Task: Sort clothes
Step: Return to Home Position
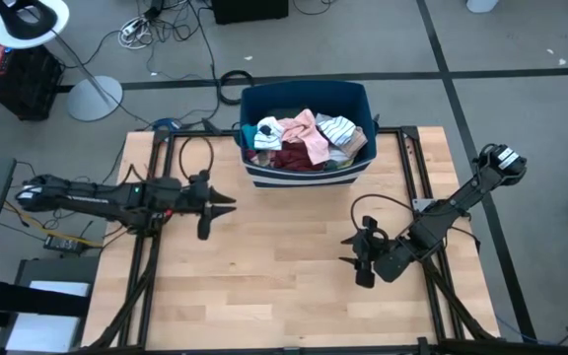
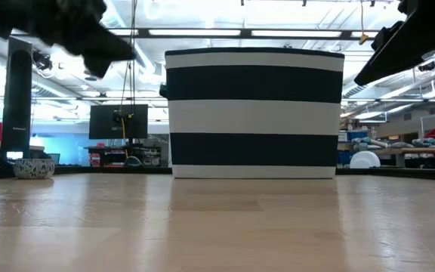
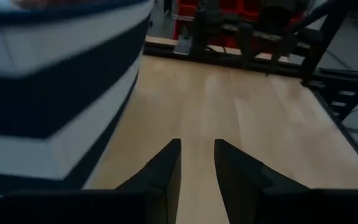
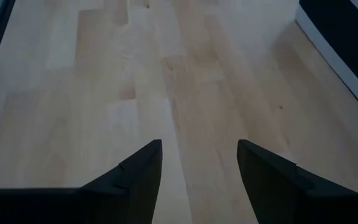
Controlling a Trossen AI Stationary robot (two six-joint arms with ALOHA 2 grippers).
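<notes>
Clothes (image 1: 304, 136) fill the bin (image 1: 304, 86); before it hang the narrow-gapped left gripper (image 1: 223, 207) and wide right gripper (image 1: 349, 251), both empty, with the sorting still to do.

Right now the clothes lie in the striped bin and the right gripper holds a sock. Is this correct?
No: the right gripper is open and holds nothing, as the right wrist view shows. The clothes do lie in the striped bin.

Overhead cam looks straight down on the whole table (image 1: 294, 296) and both my arms. Low cam sits at tabletop level, close up on the striped bin (image 2: 254, 113), facing the room behind. Wrist cams look forward past my left tool (image 3: 197, 144) and right tool (image 4: 199, 144), low over the wood; the left one shares that bin.
</notes>
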